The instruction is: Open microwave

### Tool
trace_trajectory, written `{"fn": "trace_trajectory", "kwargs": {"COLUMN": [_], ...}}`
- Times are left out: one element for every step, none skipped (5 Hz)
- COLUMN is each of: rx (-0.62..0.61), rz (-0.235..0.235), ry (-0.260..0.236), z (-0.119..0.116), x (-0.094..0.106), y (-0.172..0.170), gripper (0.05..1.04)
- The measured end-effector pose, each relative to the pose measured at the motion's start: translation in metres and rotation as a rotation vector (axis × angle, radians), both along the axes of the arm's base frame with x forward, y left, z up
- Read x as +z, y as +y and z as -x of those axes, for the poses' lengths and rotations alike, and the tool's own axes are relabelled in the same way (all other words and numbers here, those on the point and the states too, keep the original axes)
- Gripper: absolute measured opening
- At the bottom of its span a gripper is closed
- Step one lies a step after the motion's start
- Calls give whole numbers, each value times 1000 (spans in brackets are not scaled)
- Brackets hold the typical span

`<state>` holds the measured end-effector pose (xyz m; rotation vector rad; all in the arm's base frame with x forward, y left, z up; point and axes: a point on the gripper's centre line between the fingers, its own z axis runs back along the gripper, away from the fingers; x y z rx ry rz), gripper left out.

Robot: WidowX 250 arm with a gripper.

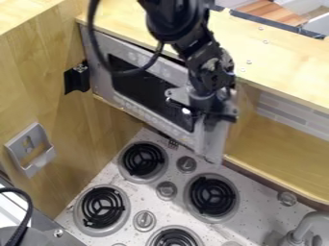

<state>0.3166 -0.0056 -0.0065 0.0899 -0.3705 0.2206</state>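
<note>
You've got the black gripper point(204, 103) right at the right-hand end of the silver-grey toy microwave with the long dark window point(151, 91), its body overlapping the front there. Open, clenched or grasping, you can't tell from this angle; nor can you tell whether the door is ajar. The black jointed arm point(173, 21) drops in from the top edge, and a black cable point(96, 43) loops across the microwave's face.

The microwave itself sits at a slant beneath the pale wooden countertop point(257, 43), its left end beside the tall wooden side panel point(38, 72). On that panel, there's a small black bracket point(77, 79) near the microwave, and lower down a grey metal holder with a cut-out middle point(31, 149).

Below, you're looking at a speckled grey stovetop point(183, 214) with round black coil burners point(143, 159) in metal rings and round grey knobs point(166, 190) between them. Over to the right of the microwave comes the wooden shelf point(276, 153), with grey brick-patterned backing point(289, 113) behind it, and down in the lower right corner, a curved grey faucet point(308, 223).
</note>
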Motion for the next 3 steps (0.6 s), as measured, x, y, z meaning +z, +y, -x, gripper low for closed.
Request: {"fn": "trace_trajectory", "kwargs": {"rx": [27,32,47], "rz": [-21,-38,-53], "ry": [37,60,85], "z": [19,31,43], "x": [4,5,6], "y": [7,11,15], "gripper": [329,329,329]}}
